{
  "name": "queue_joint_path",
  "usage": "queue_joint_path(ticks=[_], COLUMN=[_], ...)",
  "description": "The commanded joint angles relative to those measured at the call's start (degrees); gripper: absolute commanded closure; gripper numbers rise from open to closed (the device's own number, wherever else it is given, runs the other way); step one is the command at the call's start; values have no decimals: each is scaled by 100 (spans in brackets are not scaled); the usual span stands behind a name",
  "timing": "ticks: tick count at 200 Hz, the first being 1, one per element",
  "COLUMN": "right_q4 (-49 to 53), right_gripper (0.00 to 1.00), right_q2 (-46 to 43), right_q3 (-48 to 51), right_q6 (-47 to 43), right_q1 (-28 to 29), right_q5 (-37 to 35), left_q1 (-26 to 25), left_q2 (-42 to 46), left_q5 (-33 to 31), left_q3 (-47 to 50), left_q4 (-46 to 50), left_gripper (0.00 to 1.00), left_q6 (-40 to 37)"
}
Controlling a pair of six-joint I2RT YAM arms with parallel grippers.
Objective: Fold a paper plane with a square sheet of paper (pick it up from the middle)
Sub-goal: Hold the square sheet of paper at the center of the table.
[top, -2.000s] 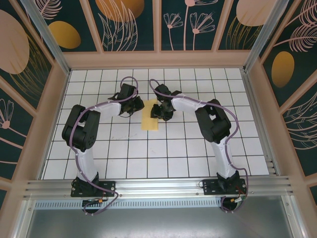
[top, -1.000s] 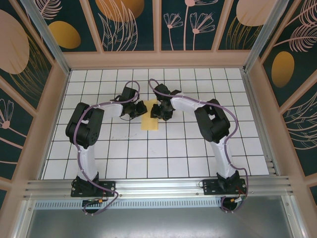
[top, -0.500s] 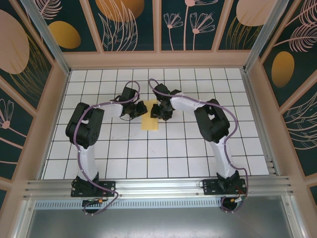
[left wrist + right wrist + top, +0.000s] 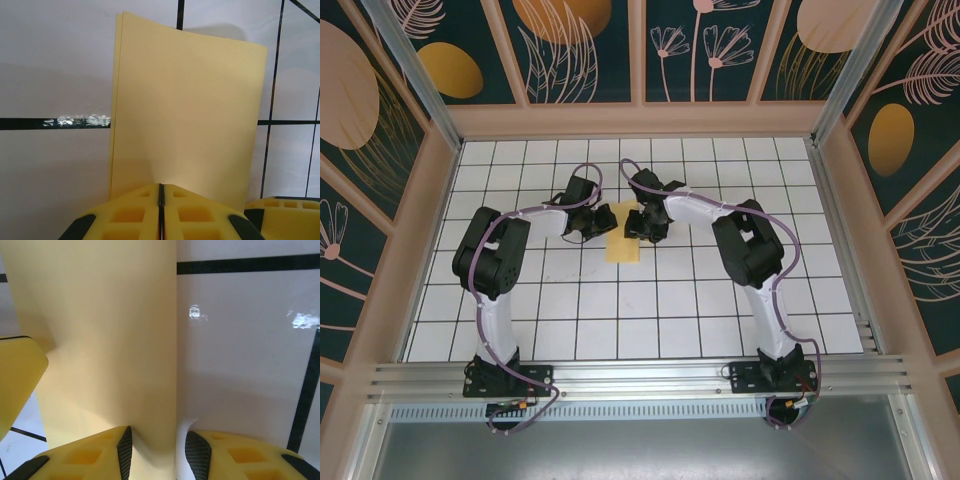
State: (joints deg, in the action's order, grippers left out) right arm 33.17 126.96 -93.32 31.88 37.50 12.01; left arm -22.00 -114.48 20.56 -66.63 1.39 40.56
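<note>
The sheet of paper (image 4: 623, 243) lies on the far middle of the tiled table (image 4: 620, 330), already folded in half into a narrow rectangle, with both grippers at its far end. It is likely very light, thin and limp. It would slide on the smooth tiles and crease wherever it is pinched, so it is best held at an edge or along the fold, with the other side pinned down.

The left gripper (image 4: 160, 212) has its pads pressed together at the paper's edge. Whether any paper is caught between them cannot be told. The right gripper (image 4: 156, 450) has its fingers a little apart and straddles the paper's long edge, which curls up into the gap.

Two seconds ago the left gripper was a little farther to the left, already at the sheet's edge, and it has since shifted only slightly. The right gripper and the paper have barely moved.
</note>
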Motion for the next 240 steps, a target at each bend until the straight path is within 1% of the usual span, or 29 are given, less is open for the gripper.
queue_joint_path(ticks=[1, 45, 97, 160, 240], right_q4=[-109, -119, -120, -110, -66], right_gripper=[58, 58, 58, 58, 57], right_q2=[919, 926, 950, 978, 1041], right_q3=[446, 464, 481, 464, 418], right_q6=[-118, -164, -216, -296, -296], right_q1=[-63, -62, -59, -59, -61], right_q5=[-662, -673, -690, -700, -717], left_q1=[32, 26, 35, 29, -7], left_q2=[177, 254, 830, 368, 31], left_q5=[-8, -1, -675, -50, 108], left_q3=[80, 88, 357, 238, 69], left_q4=[-104, -154, -539, -464, -159], left_gripper=[89, 88, 88, 89, 90], left_q6=[-133, -144, -44, 3, -162])
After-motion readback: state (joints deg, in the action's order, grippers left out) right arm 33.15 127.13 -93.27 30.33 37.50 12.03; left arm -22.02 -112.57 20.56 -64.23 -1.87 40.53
